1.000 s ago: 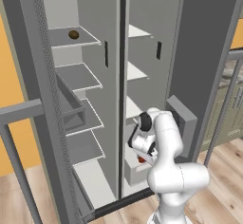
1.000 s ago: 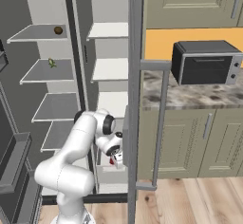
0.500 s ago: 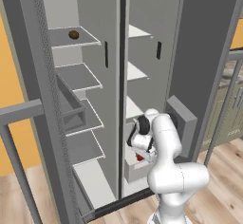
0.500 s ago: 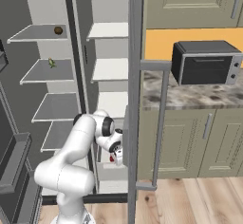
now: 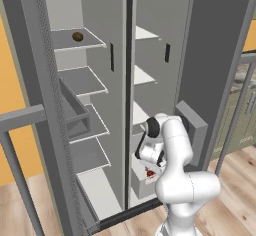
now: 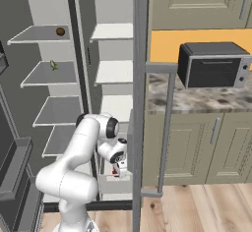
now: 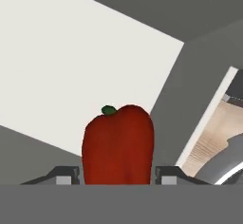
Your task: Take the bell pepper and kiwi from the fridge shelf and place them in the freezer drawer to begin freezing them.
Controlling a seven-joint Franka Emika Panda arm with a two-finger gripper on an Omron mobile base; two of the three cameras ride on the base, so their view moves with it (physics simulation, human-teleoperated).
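In your hand view the grey band cuts off the lower part of the bell pepper (image 7: 118, 144), so you cannot see the pincer (image 7: 116, 176) tips or whether they touch it. In your base views the arm's wrist covers most of the freezer drawer (image 5: 142, 182), the pepper is only a red speck, and you cannot tell whether it rests on the drawer floor. The kiwi (image 5: 77, 36) on the top shelf (image 5: 62, 40) is too small to make out.

A tall grey fridge (image 5: 150, 40) stood open on a pale wood floor (image 6: 197, 206), beside beige cabinets (image 6: 197, 142), a speckled counter (image 6: 206, 96), a dark microwave (image 6: 214, 65) and an orange wall (image 6: 165, 42).
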